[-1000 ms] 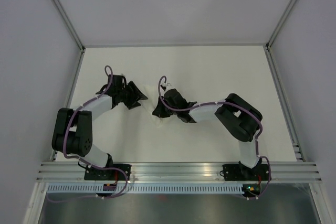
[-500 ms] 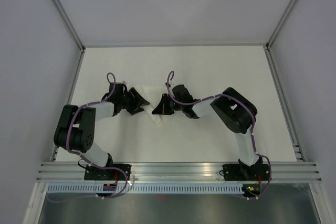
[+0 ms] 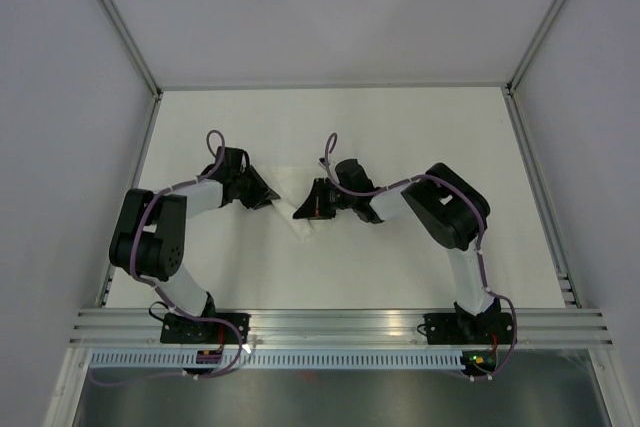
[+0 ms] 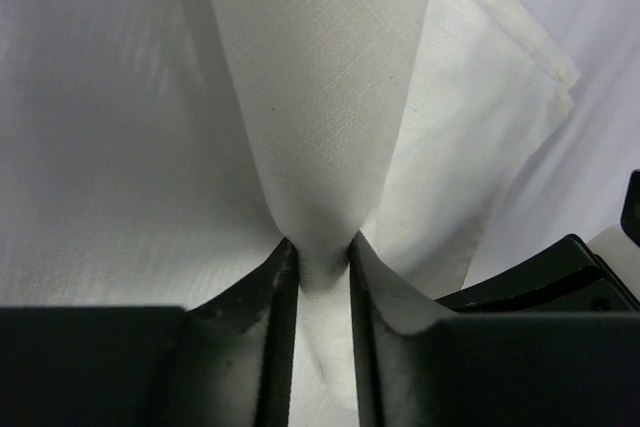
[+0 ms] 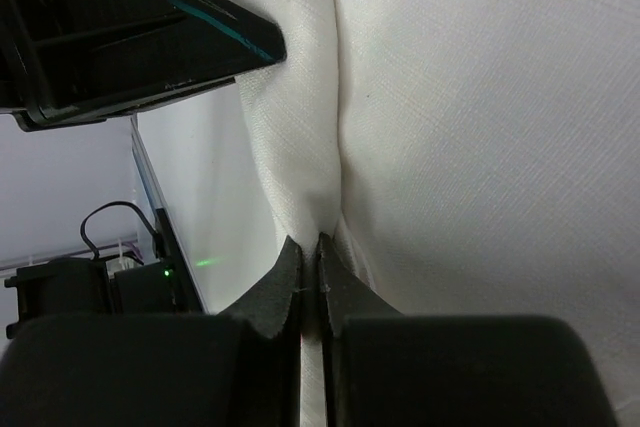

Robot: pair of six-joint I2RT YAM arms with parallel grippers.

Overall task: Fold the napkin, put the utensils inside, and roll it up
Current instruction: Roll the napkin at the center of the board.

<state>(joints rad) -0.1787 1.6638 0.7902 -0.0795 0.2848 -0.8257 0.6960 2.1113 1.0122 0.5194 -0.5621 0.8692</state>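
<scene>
The white napkin (image 3: 291,180) lies bunched mid-table between my two grippers. In the left wrist view a raised fold of the napkin (image 4: 330,97) runs down into my left gripper (image 4: 322,262), which is shut on it. My right gripper (image 5: 310,252) is shut on another fold of the napkin (image 5: 480,97). From above, the left gripper (image 3: 267,197) and the right gripper (image 3: 306,210) face each other a short gap apart. A thin teal-green line (image 5: 222,23) runs along the black shape at the upper left of the right wrist view; I cannot tell whether it is one of the utensils.
The white tabletop (image 3: 420,137) is walled by grey panels with metal rails at the left, back and right. The aluminium base rail (image 3: 340,325) crosses the near edge. A black part of the right gripper (image 4: 560,272) shows low at the right of the left wrist view.
My left gripper has closed onto the napkin's left side. The right gripper, still shut on the cloth, has turned almost in place.
</scene>
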